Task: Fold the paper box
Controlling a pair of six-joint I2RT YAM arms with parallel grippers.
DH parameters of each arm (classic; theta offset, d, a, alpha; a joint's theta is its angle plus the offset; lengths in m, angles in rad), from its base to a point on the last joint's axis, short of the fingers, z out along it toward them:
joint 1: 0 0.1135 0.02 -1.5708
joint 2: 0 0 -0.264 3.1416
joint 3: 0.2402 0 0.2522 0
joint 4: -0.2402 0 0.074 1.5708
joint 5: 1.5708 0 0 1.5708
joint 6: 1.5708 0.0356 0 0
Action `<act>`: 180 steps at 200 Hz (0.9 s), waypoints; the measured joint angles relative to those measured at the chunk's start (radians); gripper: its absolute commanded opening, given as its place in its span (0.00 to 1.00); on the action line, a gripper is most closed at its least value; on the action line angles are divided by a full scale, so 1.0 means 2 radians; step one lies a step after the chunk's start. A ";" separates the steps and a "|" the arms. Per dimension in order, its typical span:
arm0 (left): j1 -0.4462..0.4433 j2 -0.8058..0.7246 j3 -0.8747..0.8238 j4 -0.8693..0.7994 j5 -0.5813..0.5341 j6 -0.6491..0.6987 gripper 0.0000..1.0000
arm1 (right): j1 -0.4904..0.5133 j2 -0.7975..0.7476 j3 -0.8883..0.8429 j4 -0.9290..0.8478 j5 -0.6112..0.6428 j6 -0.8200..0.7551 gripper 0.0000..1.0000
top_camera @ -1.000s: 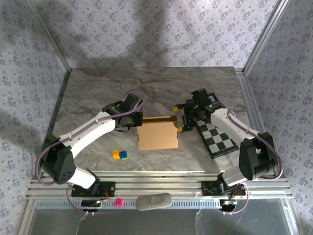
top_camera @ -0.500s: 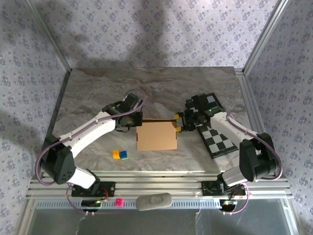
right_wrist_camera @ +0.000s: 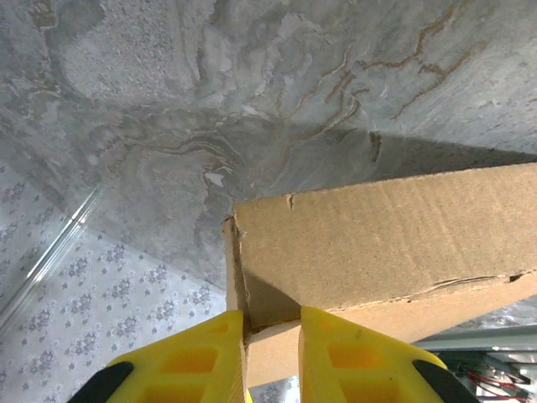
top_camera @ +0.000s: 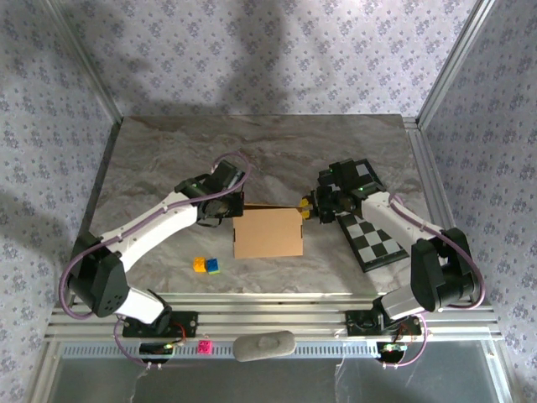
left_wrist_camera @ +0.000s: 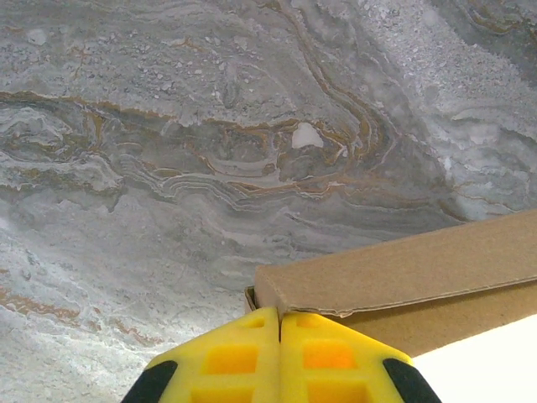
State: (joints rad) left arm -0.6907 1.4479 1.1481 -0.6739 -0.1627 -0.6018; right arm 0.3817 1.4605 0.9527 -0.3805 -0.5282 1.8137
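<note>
No readable text, labels, brands or numbers in any view. The paper box shows plain tan cardboard on its faces and flaps, with no print. The checkerboard has black and white squares only. The wallpaper is a repeating floral motif, no characters. Small coloured blocks on the tabletop are too small to tell any marking.

Two arms up close: the left arm wears white shells over black joints; the right arm matches it; lilac cables loop along both; yellow fingers carry square recessed pockets, black at the base.
</note>
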 measured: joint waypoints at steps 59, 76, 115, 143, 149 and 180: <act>0.017 -0.003 0.007 0.027 -0.041 0.013 0.00 | -0.005 0.084 0.102 -0.004 0.004 -0.033 0.19; 0.038 0.013 0.027 0.046 -0.049 0.024 0.00 | -0.005 0.117 0.149 -0.001 0.007 -0.047 0.18; 0.073 0.046 0.052 0.097 -0.062 0.058 0.00 | -0.005 0.183 0.232 0.010 0.008 -0.064 0.16; 0.074 0.048 0.053 0.127 -0.072 0.084 0.00 | -0.003 0.195 0.246 0.015 0.014 -0.070 0.16; 0.074 0.048 0.052 0.133 -0.073 0.087 0.00 | -0.003 0.195 0.246 0.016 0.015 -0.070 0.17; 0.072 0.032 0.021 0.165 -0.078 0.099 0.00 | -0.001 0.181 0.216 0.049 0.029 -0.072 0.24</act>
State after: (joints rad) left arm -0.5472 1.5112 1.1900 -0.3443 -0.3191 -0.4030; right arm 0.3801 1.8221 1.3849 -0.2829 -0.4709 1.6688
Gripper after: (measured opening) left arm 0.043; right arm 0.195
